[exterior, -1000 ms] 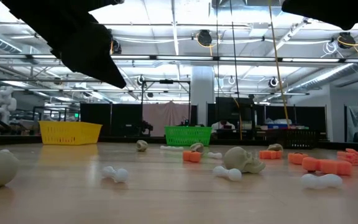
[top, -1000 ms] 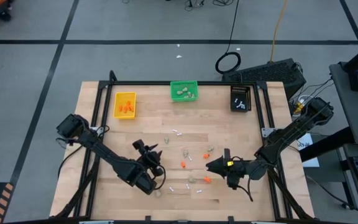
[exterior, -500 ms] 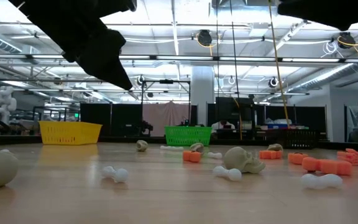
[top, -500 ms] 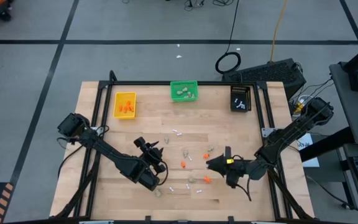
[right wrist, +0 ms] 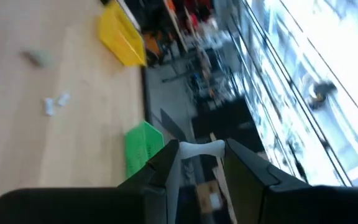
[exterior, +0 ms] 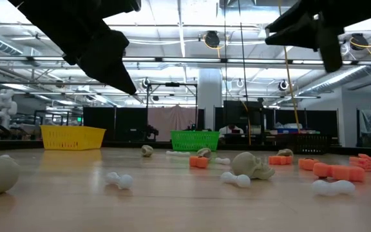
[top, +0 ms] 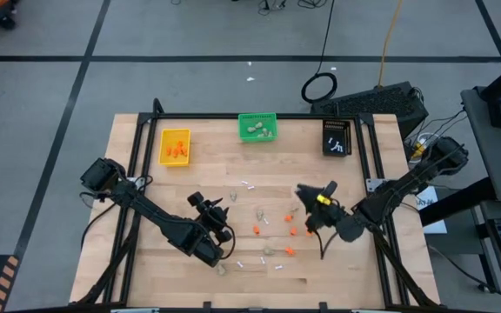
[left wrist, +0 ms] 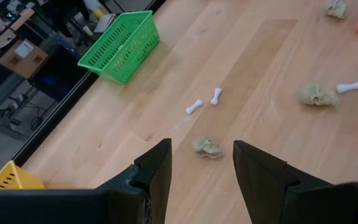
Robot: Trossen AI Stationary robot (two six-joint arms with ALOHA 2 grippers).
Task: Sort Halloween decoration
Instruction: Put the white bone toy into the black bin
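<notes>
White and thin, a small plastic bone-shaped stick [right wrist: 197, 148] sits pinched between the closed jaws of the right gripper [top: 306, 193], raised above the pale wooden tabletop [top: 364, 269]. Other sticks, orange bits [top: 256, 229] and beige-grey lumps [left wrist: 208, 147] lie scattered mid-tabletop. The left gripper [left wrist: 201, 163] hovers with jaws open and empty over one lump, near the middle
</notes>
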